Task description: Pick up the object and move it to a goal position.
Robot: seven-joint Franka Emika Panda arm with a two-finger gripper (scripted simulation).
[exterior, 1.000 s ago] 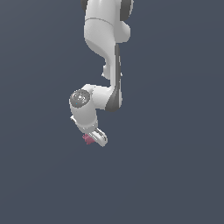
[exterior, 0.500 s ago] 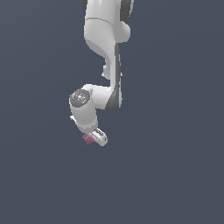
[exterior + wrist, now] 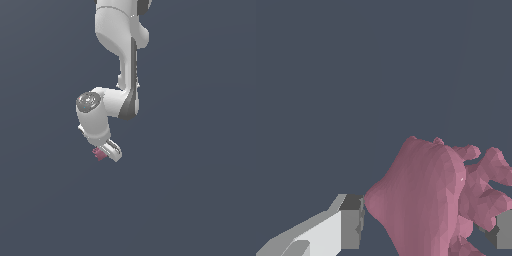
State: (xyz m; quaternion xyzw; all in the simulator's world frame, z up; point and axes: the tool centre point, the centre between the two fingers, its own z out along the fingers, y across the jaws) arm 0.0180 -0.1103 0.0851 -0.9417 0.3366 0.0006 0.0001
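The object [image 3: 98,153] is a small lumpy dusky pink piece with jagged points, peeking out on the exterior view's left side of my gripper [image 3: 108,151]. In the wrist view the object [image 3: 441,200] fills the space between my two fingers, and one grey pad [image 3: 350,229] presses on its flank while the other pad [image 3: 504,229] sits at the frame edge. My gripper [image 3: 426,230] is shut on the object. The white arm [image 3: 122,60] hangs down from above, with the wrist bent toward the exterior view's left.
A plain dark grey-blue surface [image 3: 200,190] lies all around the arm. No other objects, containers or edges show in either view.
The arm and the held object have shifted very slightly upward and toward the exterior view's left. The grip looks unchanged.
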